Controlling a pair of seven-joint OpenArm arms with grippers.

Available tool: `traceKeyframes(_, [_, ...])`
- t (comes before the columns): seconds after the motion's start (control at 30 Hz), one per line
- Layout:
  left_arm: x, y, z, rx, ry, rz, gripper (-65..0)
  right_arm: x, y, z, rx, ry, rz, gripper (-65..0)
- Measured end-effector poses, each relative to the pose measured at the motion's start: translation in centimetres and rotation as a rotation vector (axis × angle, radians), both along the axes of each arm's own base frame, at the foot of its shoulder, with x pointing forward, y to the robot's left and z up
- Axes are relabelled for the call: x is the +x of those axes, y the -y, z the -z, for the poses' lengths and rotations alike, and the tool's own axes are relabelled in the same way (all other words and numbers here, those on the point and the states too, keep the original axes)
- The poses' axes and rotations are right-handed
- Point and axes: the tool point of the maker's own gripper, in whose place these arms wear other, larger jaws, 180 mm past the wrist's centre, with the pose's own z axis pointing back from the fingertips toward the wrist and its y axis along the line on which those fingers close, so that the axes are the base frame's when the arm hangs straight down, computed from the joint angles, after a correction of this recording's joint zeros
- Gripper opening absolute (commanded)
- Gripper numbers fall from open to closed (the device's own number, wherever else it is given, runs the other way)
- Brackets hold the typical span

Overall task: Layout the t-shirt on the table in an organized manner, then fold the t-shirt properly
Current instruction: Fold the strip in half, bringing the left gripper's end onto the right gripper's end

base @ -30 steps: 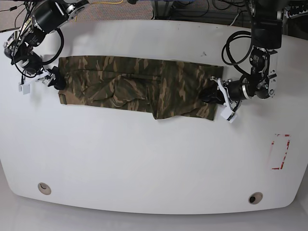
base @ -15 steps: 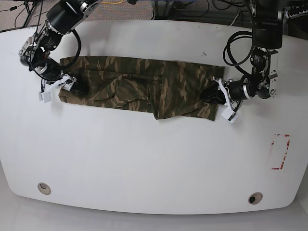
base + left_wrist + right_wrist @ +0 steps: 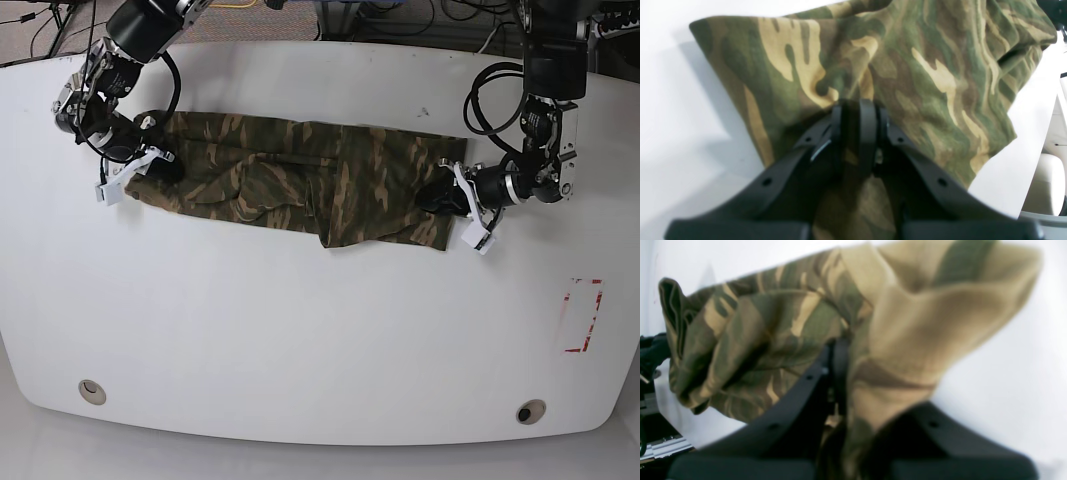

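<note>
Along the lower edge of the base view, two small round grommets point(image 3: 92, 391) are sitting in the white bench point(image 3: 300, 330), one at lower left and one at lower right, and a red-outlined rectangle point(image 3: 582, 315) is marked at right; all are lying well apart from the cloth and blocking nothing.

Higher up, the t-shirt point(image 3: 300, 180) is lying as a long, rumpled band across the upper middle of the bench. At its right end in that view the left gripper point(image 3: 855, 110) is pinching the cloth, jaws clenched on a fold. At its left end the right gripper point(image 3: 840, 350) is also gripping cloth, jaws shut on a tan and olive bunch that is lifting off the surface.

The step in hand looks like spreading the shirt flat. To do it well, both ends should be drawn apart evenly and kept low, so the creases in the middle are pulling out rather than twisting.

Beyond the far edge, cables and the arm bases are crowding the top of the frame, clear of the shirt.
</note>
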Motion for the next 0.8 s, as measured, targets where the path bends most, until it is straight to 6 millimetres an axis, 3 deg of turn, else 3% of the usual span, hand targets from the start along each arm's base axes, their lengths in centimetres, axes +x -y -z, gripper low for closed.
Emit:
traceKeyframes(0.17, [0.0,0.3,0.1,-0.002,-0.002,0.003,-58.9,0.4,1.0,-2.1,-0.088,0.037,-0.024,-62.9])
traceKeyframes(0.33, [-0.3,2.3,0.3,-0.004,0.005,0.050,-58.9,1.1,1.8,-6.2,-0.215,0.143,-0.048,-62.9])
traceKeyframes(0.47, [0.0,3.9,0.5,-0.003,-0.005,0.044,-58.9,0.8,1.6,-8.2,-0.322,0.162,-0.109,-62.9])
traceKeyframes(0.8, [0.3,8.7,0.5,-0.073,-0.029,0.009,-58.9,2.1,-2.3,-11.9,-0.423,0.280,-0.261,-62.9])
